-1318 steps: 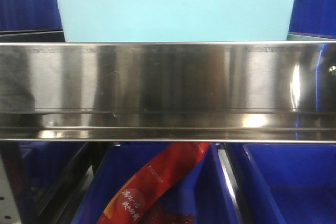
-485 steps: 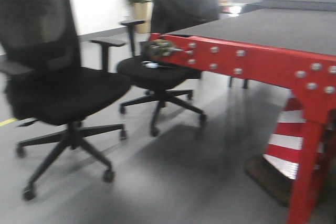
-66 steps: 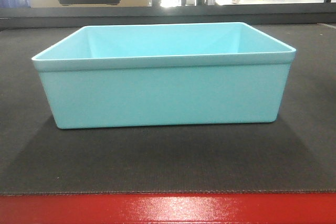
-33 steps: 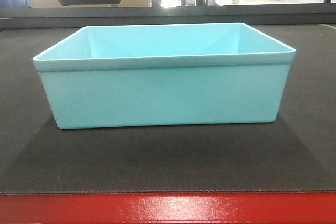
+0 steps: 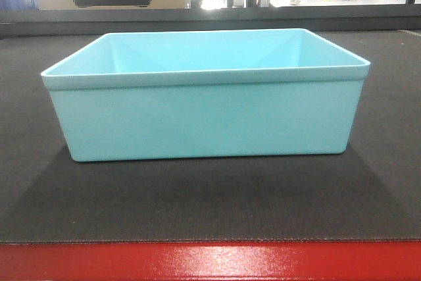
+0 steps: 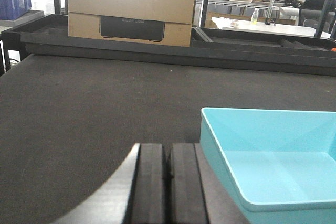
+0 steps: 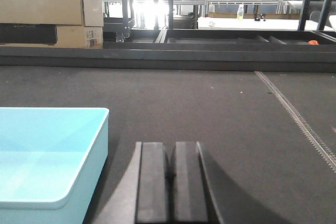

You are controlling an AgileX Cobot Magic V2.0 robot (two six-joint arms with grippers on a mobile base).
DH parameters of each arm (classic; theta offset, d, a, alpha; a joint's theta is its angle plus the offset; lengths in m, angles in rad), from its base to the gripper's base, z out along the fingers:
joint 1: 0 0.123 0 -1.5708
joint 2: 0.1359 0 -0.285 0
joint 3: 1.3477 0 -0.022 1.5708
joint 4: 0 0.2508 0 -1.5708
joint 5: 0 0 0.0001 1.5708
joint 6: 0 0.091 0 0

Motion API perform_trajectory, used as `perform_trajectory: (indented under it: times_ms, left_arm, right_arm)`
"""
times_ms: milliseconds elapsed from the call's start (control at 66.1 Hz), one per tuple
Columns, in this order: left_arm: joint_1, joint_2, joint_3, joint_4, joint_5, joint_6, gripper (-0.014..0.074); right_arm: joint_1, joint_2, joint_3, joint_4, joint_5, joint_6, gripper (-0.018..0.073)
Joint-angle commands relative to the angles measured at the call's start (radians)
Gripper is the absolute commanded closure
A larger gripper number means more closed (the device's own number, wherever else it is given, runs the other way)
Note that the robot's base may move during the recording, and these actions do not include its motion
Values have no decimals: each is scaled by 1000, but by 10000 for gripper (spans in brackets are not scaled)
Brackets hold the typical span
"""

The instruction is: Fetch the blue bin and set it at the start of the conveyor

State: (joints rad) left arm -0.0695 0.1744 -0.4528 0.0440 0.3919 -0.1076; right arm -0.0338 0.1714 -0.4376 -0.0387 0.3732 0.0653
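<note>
Smooth, round-cornered blue bin [image 5: 204, 116] upright on woven dark conveyor start [image 5: 210, 202], glossy red edge.
Left claw [image 6: 168, 192] and right claw [image 7: 170, 192] pressed together, flanking.

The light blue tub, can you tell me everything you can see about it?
The blue bin is a pale turquoise tub that looks like smooth plastic, wide and shallow, with rounded corners and a thicker band around its rim. It is empty and stands upright, flat on the dark grey woven belt, just behind the red edge strip. Nothing else touches it; both grippers sit closed beside it, one on each side.
</note>
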Motion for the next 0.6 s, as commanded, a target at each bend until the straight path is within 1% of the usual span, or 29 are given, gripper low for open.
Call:
perform_trajectory:
  times_ms: [0,590]
  left_arm:
    - [5,-4,2,-2,-8,-2,707]
    - [5,-4,2,-2,-19,-2,707]
  right_arm:
    - [-4,-5,0,-11,-39,-6,721]
    - [-4,-5,0,-11,-52,-6,721]
